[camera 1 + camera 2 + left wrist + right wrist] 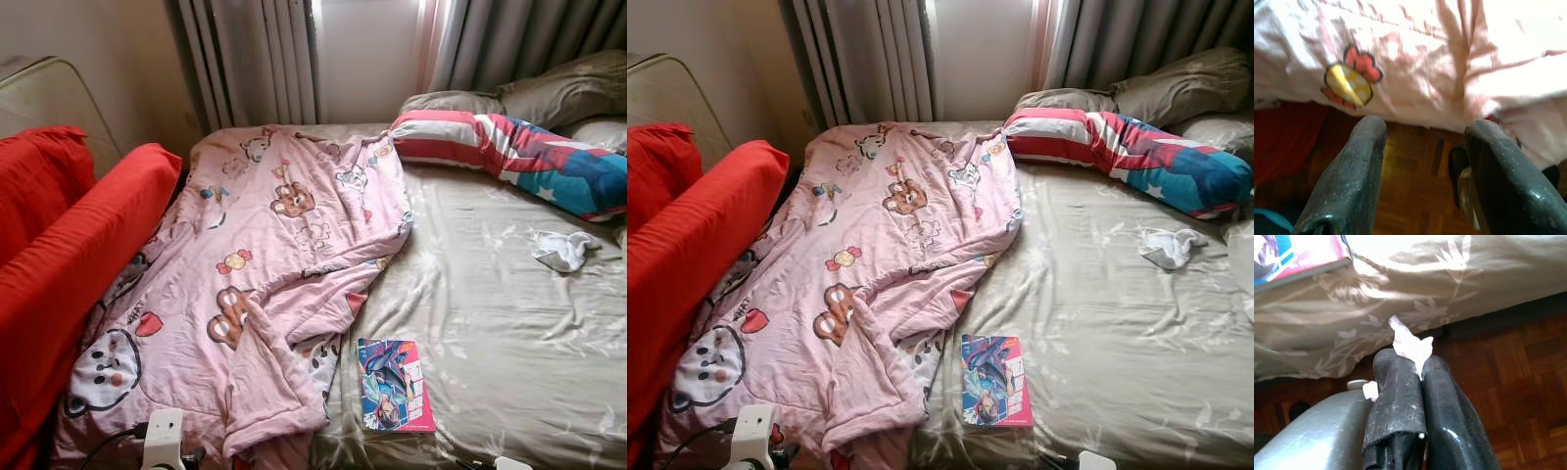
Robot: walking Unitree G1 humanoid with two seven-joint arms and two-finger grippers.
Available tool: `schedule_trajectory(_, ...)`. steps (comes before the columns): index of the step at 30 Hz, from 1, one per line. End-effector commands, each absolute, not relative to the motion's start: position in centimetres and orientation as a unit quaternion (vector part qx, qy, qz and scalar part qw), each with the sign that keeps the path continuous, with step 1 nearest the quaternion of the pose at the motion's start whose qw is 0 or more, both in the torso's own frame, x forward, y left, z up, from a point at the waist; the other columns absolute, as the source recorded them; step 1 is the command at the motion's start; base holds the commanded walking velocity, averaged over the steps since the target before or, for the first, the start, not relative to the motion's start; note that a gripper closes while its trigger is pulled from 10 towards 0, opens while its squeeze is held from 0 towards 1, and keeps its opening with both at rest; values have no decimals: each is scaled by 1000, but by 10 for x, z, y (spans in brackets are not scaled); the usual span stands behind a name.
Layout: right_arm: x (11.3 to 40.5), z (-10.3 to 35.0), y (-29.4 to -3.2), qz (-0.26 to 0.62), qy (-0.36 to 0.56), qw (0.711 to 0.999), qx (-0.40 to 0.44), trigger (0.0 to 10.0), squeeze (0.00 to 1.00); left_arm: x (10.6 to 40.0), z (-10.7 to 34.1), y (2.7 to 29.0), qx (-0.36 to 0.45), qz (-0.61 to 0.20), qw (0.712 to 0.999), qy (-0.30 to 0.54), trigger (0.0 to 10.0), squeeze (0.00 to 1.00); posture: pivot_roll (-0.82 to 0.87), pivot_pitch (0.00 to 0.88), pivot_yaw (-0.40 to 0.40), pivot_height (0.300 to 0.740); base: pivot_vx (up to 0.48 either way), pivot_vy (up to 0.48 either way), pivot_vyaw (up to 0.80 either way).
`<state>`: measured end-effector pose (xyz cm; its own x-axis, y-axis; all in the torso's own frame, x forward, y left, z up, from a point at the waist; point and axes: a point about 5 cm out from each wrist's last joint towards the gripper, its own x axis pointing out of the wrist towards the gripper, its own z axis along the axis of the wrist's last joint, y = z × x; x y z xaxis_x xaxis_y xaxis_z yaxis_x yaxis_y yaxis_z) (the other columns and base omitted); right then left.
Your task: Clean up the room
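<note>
A pink cartoon-print blanket [265, 264] lies rumpled over the left half of the bed [500, 323]. A colourful book [394, 385] rests near the bed's front edge, and a crumpled white cloth [562, 250] lies at the right. My left gripper [1426, 132] hangs open below the blanket's hanging edge [1415, 73], above the wooden floor. My right gripper [1413, 360] is shut on a small white paper scrap [1409, 343], low beside the bed's front edge, just under the book's corner [1293, 254].
A red cushioned seat [69, 245] stands close against the bed's left side. A striped red, white and blue pillow [519, 157] and grey pillows [558, 93] lie at the head. Curtains [255, 59] hang behind. Parquet floor [1528, 382] runs under the bed.
</note>
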<state>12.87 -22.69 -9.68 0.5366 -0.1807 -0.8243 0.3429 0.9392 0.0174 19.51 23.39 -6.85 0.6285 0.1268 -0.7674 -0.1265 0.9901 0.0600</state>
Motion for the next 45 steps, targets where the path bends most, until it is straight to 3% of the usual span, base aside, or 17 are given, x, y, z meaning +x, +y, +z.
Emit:
schedule_trajectory(1,127,-98,-227,-152,460,870,89,10000,0,186,-74,234,0,70,894,443,10000,0,-90,0,47,721,-277,0,0)
schedule_trajectory(45,131,-98,-224,-162,469,864,87,10000,0,183,-72,244,7,67,892,448,10000,0,-107,0,58,721,-283,0,0)
